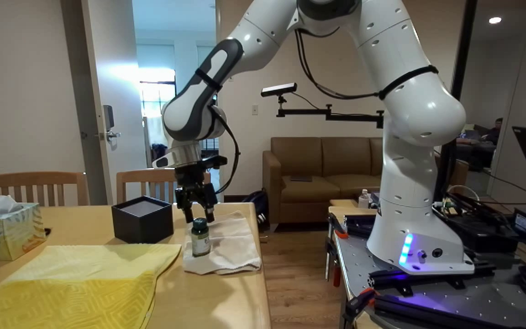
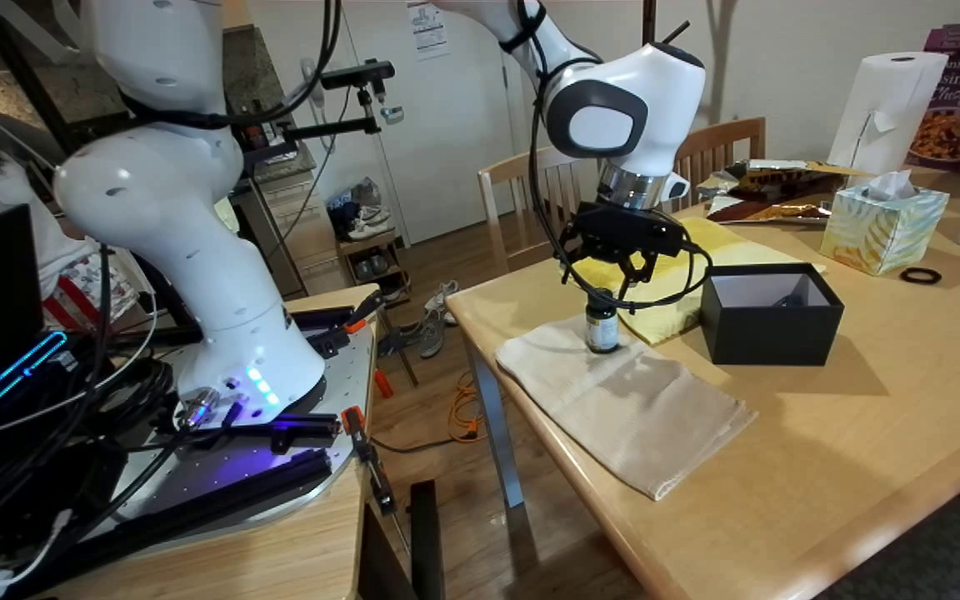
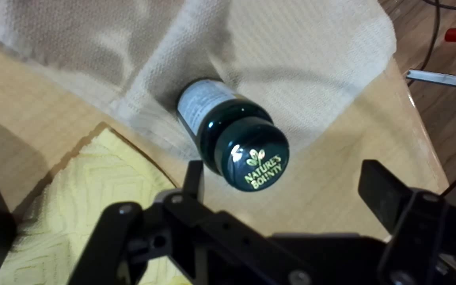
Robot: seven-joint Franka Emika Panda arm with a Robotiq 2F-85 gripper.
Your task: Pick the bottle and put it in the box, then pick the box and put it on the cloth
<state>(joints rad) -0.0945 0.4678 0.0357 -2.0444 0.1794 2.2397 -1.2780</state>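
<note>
The bottle [image 1: 201,242] is dark green with a pale label and a dark cap. It stands upright on the whitish cloth [image 1: 235,246], near a cloth edge. It also shows in an exterior view [image 2: 602,329] and in the wrist view [image 3: 247,150]. My gripper [image 3: 285,176] is open and empty. It is just above the bottle; in the wrist view the cap lies nearer the left finger. The cloth, slightly rumpled, also shows in an exterior view [image 2: 630,417]. The black box [image 1: 142,224] stands open-topped on the table beside the cloth, with a small dark item inside [image 2: 790,302].
A yellow cloth [image 1: 76,283] lies on the table near the box. A tissue box [image 1: 9,230] and a dark ring [image 2: 920,276] are farther along. A paper towel roll [image 2: 888,112] stands behind. The table edge [image 1: 260,256] is close to the cloth.
</note>
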